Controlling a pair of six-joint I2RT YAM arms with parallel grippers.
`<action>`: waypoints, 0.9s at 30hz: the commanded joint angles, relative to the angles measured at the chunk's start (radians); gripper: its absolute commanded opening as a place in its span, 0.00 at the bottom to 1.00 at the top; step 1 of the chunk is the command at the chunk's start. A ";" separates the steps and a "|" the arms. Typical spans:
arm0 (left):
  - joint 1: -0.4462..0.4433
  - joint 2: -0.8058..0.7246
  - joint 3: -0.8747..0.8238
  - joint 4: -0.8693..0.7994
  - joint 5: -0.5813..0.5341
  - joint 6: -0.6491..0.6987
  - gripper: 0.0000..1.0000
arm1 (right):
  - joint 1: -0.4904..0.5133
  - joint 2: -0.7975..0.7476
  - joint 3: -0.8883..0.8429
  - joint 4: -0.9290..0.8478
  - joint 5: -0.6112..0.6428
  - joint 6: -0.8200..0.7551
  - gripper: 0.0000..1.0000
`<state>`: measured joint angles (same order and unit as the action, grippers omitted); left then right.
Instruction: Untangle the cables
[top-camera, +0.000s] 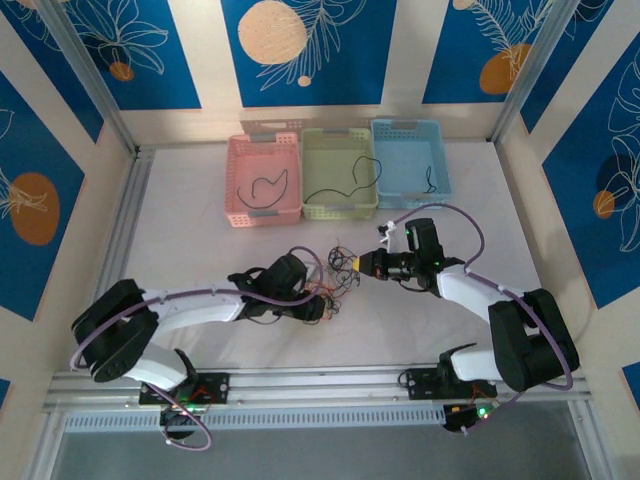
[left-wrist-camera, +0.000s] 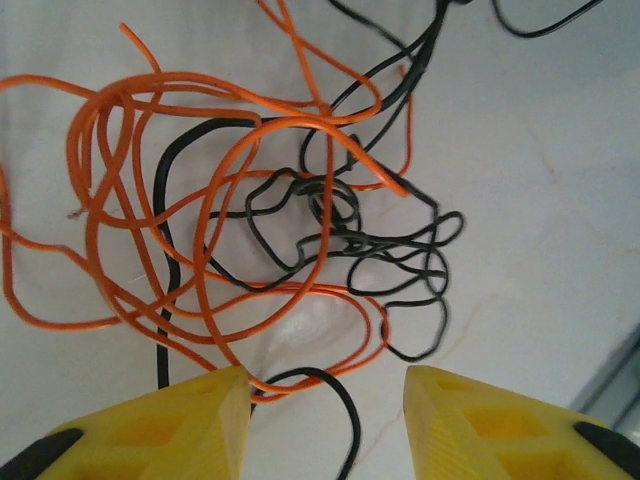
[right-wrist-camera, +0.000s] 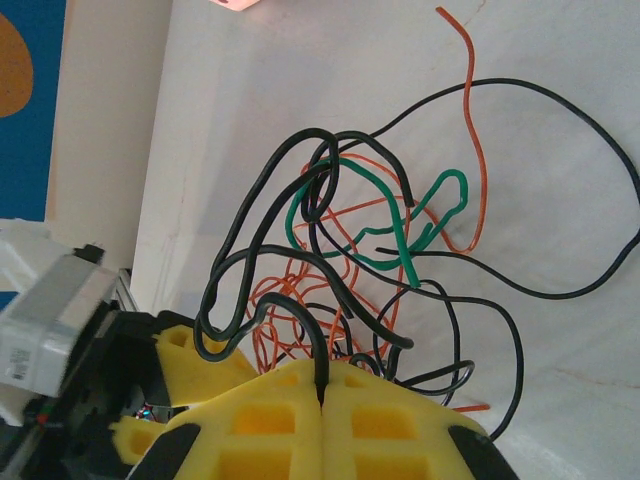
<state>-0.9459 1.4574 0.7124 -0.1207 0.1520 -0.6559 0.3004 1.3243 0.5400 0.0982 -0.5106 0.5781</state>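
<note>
The high camera sits above and behind my shoulders, looking down on the whole tabletop (top-camera: 200, 240) from far off. My left wrist camera looks past my left hand (left-wrist-camera: 325, 400) at the cables (left-wrist-camera: 300, 200) just ahead of it, very close. My right wrist camera looks out over my right hand (right-wrist-camera: 322, 385), equally close. All three views share the cables between my hands.

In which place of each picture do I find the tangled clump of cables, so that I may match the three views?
Top external: the cable clump is at the centre, over the white table, between the left hand and the right hand.
Left wrist: upper and middle part, above the open left hand.
Right wrist: centre, above the shut right hand, which pinches one black strand.
Shared landmark: the orange strands inside the clump.
</note>
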 joint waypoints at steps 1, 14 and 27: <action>-0.010 0.027 0.045 -0.024 -0.086 0.000 0.43 | -0.004 0.000 -0.007 0.004 -0.036 0.005 0.00; -0.012 0.069 0.050 -0.052 -0.157 0.001 0.38 | -0.003 0.002 -0.007 0.006 -0.039 0.005 0.00; -0.011 0.017 0.049 -0.099 -0.210 0.017 0.00 | -0.004 -0.001 -0.008 0.005 -0.039 0.005 0.00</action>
<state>-0.9504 1.5291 0.7452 -0.1734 -0.0200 -0.6453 0.3004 1.3243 0.5400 0.0978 -0.5228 0.5781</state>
